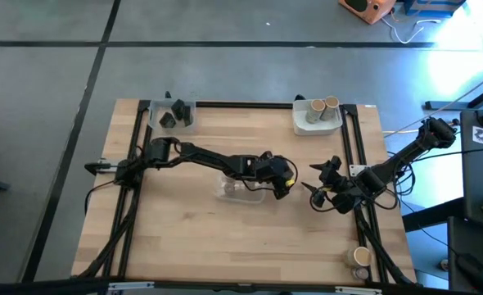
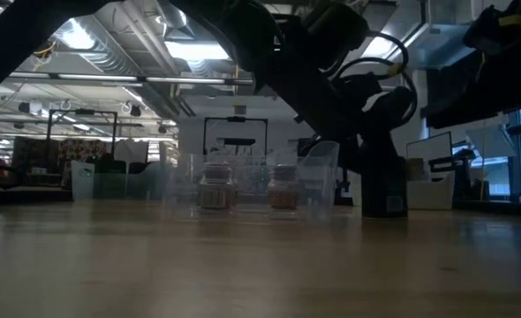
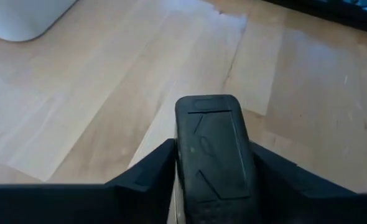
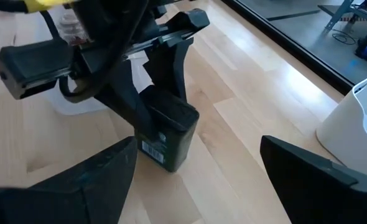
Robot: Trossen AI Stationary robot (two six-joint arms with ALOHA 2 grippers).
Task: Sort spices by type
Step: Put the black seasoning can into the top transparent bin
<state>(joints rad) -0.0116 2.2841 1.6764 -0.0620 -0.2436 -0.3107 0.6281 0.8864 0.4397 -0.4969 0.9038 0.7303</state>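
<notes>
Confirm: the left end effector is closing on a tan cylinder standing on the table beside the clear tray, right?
Not a tan cylinder. The left end effector is around a dark blocky container, as the right wrist view shows. It stands on the table beside the clear tray.

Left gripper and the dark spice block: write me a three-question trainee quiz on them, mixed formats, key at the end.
1. True or false: the left gripper has its fingers on either side of the dark spice block.
2. Where does the white tray with two tan cylinders sit in the high view?
A. far right corner
B. near left corner
C. table centre
3. Fill in: in the low view the clear tray holds two small ____.

Key
1. True; the block stands upright on the table between them.
2. A
3. jars
</notes>
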